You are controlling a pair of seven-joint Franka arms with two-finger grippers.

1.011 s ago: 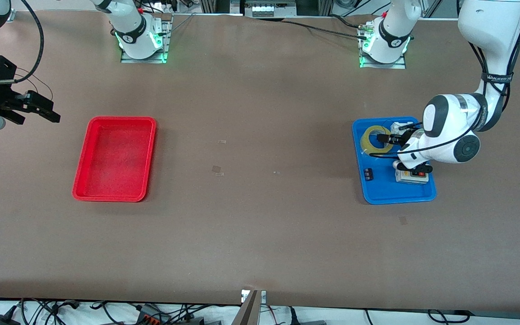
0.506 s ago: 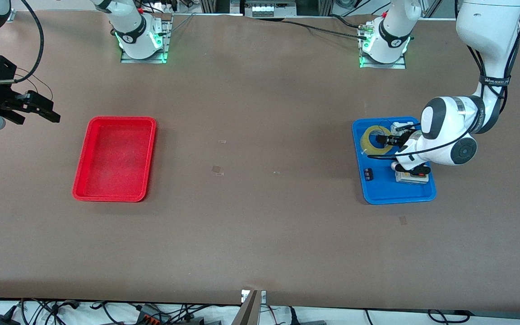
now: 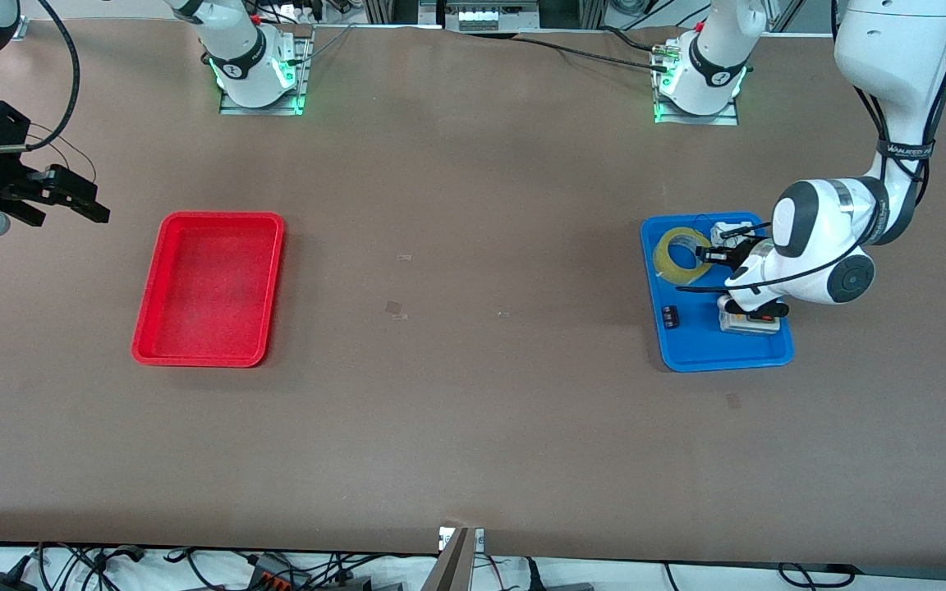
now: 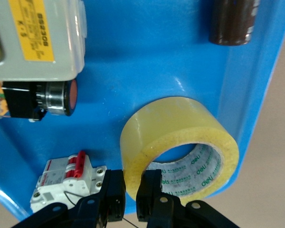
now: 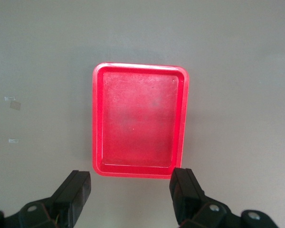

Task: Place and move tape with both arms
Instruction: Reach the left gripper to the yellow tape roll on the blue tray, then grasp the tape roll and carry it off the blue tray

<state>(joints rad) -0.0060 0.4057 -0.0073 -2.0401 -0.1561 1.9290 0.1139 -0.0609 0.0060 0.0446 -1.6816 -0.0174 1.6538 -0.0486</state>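
The yellow tape roll (image 3: 677,255) is in the blue tray (image 3: 703,346) at the left arm's end of the table. My left gripper (image 3: 707,256) is shut on the roll's wall, one finger in the hole and one outside. In the left wrist view the tape (image 4: 180,135) is tilted in front of my left gripper (image 4: 131,194), over the tray's floor (image 4: 147,61). My right gripper (image 3: 71,215) is open and empty, waiting in the air over the table beside the red tray (image 3: 149,305). The right wrist view shows the right gripper (image 5: 133,190) over bare table near the red tray (image 5: 97,118).
The blue tray also holds a white breaker with red levers (image 4: 66,183), a grey box with a yellow label (image 4: 33,38) and a small dark part (image 4: 232,21). In the front view they are the breaker (image 3: 723,232), box (image 3: 750,322) and part (image 3: 670,317).
My left gripper reached into the roll and closed on its wall. The tape now stands tilted, one side raised off the tray. The right arm has not moved.
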